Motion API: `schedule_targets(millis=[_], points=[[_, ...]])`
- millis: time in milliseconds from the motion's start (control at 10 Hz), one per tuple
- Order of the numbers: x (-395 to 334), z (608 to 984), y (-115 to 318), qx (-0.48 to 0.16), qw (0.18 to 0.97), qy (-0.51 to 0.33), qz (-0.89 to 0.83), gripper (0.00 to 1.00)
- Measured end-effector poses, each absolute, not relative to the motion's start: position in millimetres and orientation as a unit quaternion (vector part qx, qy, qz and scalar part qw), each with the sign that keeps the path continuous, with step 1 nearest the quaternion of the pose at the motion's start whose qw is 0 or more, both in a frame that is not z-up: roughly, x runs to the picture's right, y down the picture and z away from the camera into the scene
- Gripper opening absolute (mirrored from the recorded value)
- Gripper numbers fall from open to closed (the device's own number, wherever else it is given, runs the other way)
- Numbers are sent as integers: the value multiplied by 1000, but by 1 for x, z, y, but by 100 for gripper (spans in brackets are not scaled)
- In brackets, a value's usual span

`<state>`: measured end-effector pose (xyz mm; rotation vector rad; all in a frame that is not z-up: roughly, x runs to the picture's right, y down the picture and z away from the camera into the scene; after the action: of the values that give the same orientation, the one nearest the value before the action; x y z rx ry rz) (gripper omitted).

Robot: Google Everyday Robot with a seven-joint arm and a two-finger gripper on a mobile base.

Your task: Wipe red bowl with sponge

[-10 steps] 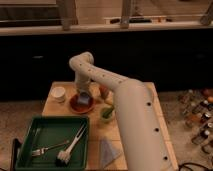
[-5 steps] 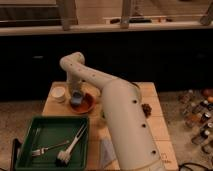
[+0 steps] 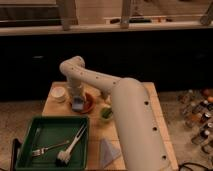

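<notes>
I see the red bowl (image 3: 88, 103) on the wooden worktop (image 3: 51, 107), in the far left part. The sponge (image 3: 77, 105) is a small blue-grey block. It sits at the bowl's 9 o'clock edge, partly over the rim. My pincer (image 3: 77, 99) comes straight down on it from 12 o'clock and holds the sponge at its tip. I cannot tell if the sponge is pressing on the bowl or just above it.

A small white cup (image 3: 59, 93) stands near the bowl at 10 o'clock, apart from it. A little green thing (image 3: 106, 113) sits near the bowl at 4 o'clock. I cannot tell what it is.

At 7 o'clock from the bowl there is a big green tray (image 3: 30, 120). A fork (image 3: 47, 148) and a brush (image 3: 69, 149) lie inside it, side by side. A flat grey-blue cloth (image 3: 109, 150) shaped like a triangle lies at 5 o'clock from the bowl, just beside the tray's right wall.

My big white arm (image 3: 131, 115) comes in from 5 o'clock, goes up past the bowl, bends at the top and drops down to the pincer. Well off at 3 o'clock, past the worktop's edge, I see some bottles (image 3: 197, 112).
</notes>
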<state>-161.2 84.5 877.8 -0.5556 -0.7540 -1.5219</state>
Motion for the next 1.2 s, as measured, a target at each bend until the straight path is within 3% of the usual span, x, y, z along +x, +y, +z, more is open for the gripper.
schedule_targets(millis=[600,900,1200], points=[[-112,885,72,-258,667,-300,-631,0],[-118,904,42,-230,681,-291,-632,0],[-139,907,39,-197,666,-318,-645,0]])
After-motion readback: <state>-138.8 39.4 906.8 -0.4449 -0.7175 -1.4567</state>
